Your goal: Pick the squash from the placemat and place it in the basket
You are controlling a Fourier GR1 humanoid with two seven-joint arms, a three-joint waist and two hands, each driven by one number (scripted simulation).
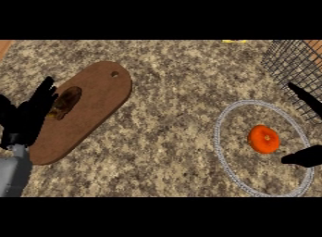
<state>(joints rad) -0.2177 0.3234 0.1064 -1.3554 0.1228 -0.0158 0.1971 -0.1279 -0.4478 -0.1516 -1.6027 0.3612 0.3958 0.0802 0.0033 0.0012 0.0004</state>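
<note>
Orange squash [264, 139] lies on round placemat [225, 120], right part of granite table [170, 92]. Right hand [315, 155] just beside it, open, fingers and thumb spread, not touching. Wire basket [287, 60] at upper right. Left hand [23, 115] open, resting over brown cutting board [95, 106].
</note>
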